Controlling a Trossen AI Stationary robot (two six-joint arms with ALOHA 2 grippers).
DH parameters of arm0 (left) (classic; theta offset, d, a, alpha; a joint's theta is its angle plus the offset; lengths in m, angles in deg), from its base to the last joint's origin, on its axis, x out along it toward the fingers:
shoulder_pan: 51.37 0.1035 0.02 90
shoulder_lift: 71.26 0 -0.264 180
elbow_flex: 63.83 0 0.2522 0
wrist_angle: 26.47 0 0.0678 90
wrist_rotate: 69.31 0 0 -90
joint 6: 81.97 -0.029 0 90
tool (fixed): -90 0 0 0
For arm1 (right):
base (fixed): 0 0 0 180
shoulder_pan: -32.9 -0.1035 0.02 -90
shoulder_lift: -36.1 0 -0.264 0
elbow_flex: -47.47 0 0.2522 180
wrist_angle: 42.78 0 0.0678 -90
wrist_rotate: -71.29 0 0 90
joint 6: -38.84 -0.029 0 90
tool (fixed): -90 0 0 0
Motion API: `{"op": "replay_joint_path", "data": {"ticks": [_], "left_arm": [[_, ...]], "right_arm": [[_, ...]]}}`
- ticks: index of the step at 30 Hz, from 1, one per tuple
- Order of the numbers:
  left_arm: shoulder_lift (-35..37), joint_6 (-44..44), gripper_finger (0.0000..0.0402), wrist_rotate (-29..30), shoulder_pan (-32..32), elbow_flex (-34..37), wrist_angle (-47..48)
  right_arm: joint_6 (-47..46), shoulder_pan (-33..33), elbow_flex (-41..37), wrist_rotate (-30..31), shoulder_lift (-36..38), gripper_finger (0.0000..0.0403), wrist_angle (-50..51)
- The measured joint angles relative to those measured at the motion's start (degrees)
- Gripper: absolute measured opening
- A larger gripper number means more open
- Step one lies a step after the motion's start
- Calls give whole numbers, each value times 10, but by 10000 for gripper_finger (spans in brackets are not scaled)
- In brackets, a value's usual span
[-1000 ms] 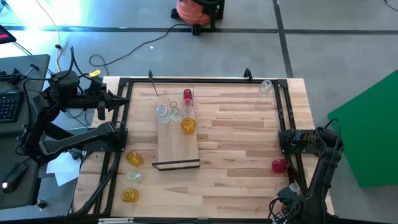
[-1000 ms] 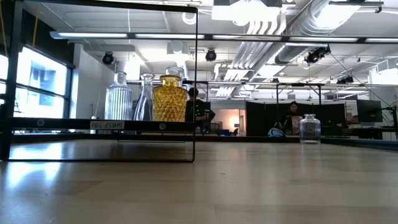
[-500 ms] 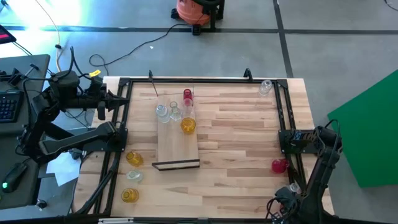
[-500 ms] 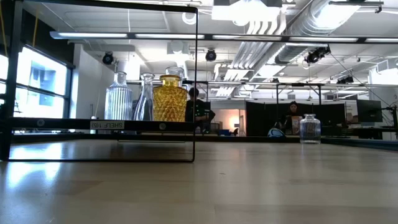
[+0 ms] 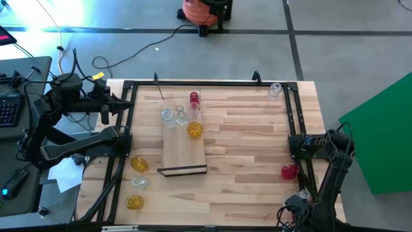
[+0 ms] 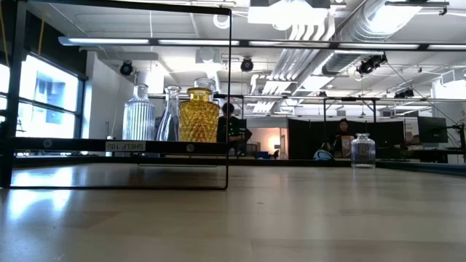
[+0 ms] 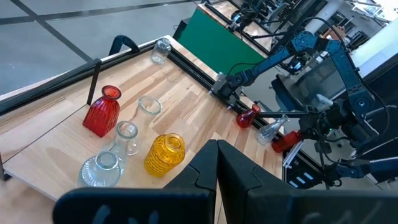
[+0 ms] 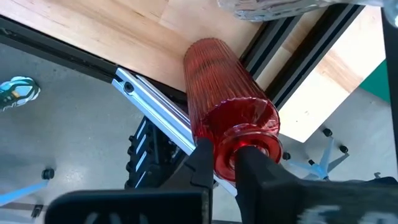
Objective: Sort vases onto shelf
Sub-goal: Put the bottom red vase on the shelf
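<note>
The shelf (image 5: 183,153) lies on the table left of its middle. At its far end stand a red vase (image 5: 194,98), an amber one (image 5: 194,129) and clear ones (image 5: 167,116). Two amber vases (image 5: 139,164) and a clear one (image 5: 138,182) stand inside the left frame rail. Another clear vase (image 5: 275,90) stands at the far right. At the table's right edge my right gripper (image 8: 225,155) is shut on a ribbed red vase (image 5: 289,171), with a clear vase (image 5: 304,194) near it. My left gripper (image 7: 216,168) is shut on nothing, above the table's left edge. My right gripper pinches the red vase's rim between its two fingers, one of them inside the flared mouth. The fingers come from above, slanting down. The ribbed body (image 8: 214,81) reaches away from the fingers over the black rail; whether its base rests on the table I cannot tell.
A black frame (image 5: 293,122) runs round the tabletop, its rails close by the held vase. The near half of the shelf and the table's middle (image 5: 251,148) are bare wood. A dark strip (image 5: 182,171) ends the shelf's near side.
</note>
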Motion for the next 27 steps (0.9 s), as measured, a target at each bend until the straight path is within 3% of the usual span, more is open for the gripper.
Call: {"op": "replay_joint_path", "data": {"ticks": [10, 17, 27], "left_arm": [[0, 0, 0, 0, 0, 0, 0], [0, 0, 0, 0, 0, 0, 0], [0, -15, 0, 0, 0, 0, 0]], "right_arm": [[10, 11, 0, 22, 0, 6, -27], [33, 42, 2, 85, -3, 6, -67], [59, 53, -1, 99, -4, 6, -18]]}}
